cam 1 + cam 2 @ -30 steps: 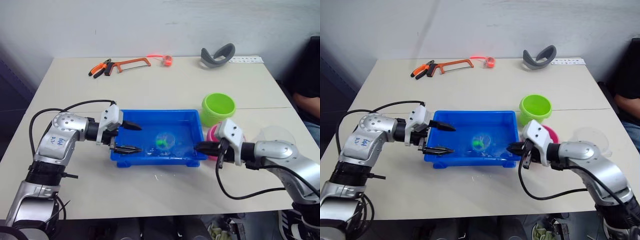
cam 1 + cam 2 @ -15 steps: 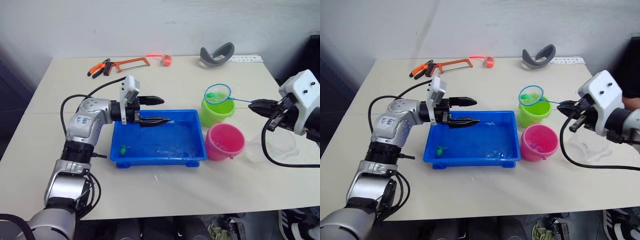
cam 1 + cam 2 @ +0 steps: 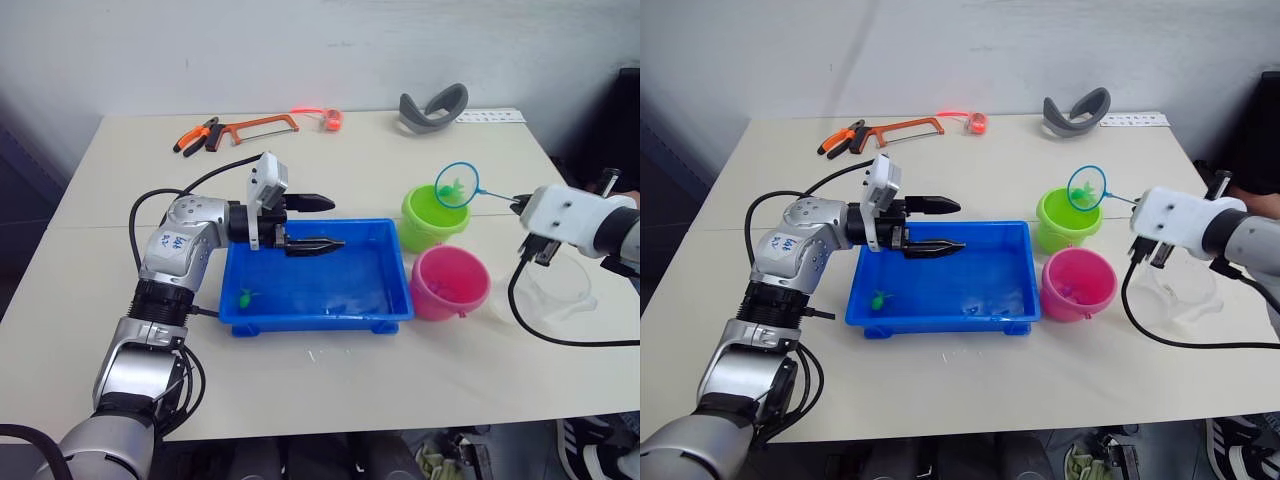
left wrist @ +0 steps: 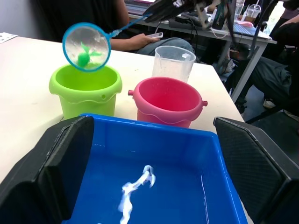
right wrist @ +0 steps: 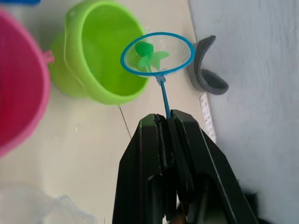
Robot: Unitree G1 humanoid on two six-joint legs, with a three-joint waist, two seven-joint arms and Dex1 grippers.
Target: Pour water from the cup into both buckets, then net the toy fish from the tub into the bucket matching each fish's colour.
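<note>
The blue tub (image 3: 318, 285) holds water and one green fish (image 3: 244, 296) near its left end. My left gripper (image 3: 322, 222) hovers over the tub's far rim, fingers spread wide. The pink bucket (image 3: 451, 283) sits beside the green bucket (image 3: 428, 222). My right gripper (image 5: 166, 122) clamps the net (image 5: 158, 53) handle; the hoop, tilted above the green bucket, carries a green fish (image 5: 148, 57).

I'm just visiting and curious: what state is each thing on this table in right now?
net: held above green bucket, green fish inside
green bucket: upright
pink bucket: upright
tub: one green fish in it
cup: upright
left gripper: open
right gripper: shut on net
</note>
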